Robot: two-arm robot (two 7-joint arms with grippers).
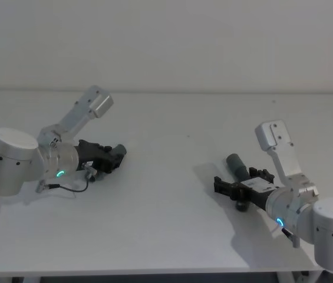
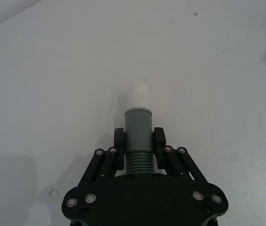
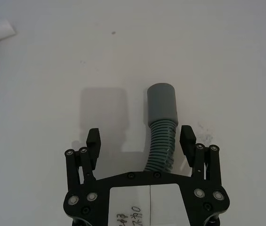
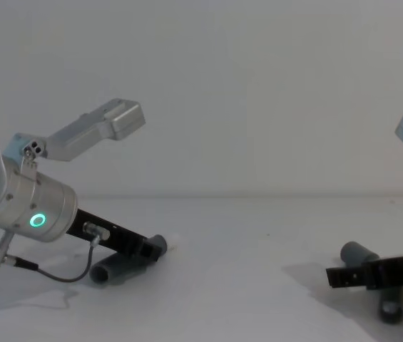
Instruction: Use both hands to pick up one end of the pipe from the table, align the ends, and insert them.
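Two bent, ribbed grey hose pieces sit well apart on the white surface, one at each arm. The left end effector, low over the left side of the surface, has its black fingers pressed against the first hose piece. It pinches the piece where the ribs meet the smooth grey cuff. A narrower white tip projects beyond that cuff, pointing away from the wrist. Seen from the chest camera, the ribbed tail of this piece bends down behind the fingers toward the surface. The right end effector, low at the right side of the surface, has its fingers spread wide. The second hose piece lies on the surface between them, nearer one finger, with a gap on each side. Its wider plain cuff extends past the fingertips. A green ring light glows on the left arm's silver wrist. In the right wrist camera the white tip shows at a far corner, well apart from the plain cuff.
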